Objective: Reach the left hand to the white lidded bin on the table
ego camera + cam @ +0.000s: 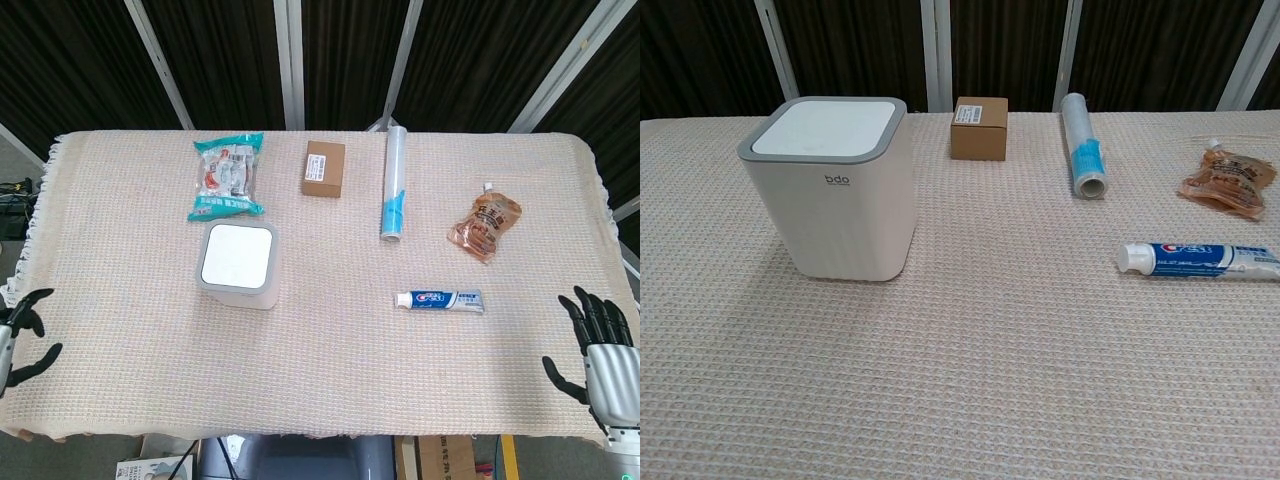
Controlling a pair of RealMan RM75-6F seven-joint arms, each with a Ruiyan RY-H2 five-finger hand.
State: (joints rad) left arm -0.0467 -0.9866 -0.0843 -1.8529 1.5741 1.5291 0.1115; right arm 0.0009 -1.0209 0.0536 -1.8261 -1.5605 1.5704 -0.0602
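Left of centre on the woven cloth (120, 250) stands the white lidded bin (238, 264), upright, lid on. Well left of the bin, at the cloth's edge, the left hand (18, 334) shows with fingers apart, empty. Far right of the bin, beyond the toothpaste tube (438, 300), the right hand (598, 350) is spread, holding nothing.

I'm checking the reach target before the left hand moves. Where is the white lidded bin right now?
In the head view the white lidded bin stands left of centre on the table, just in front of the snack packet; the left hand is at the table's left edge.
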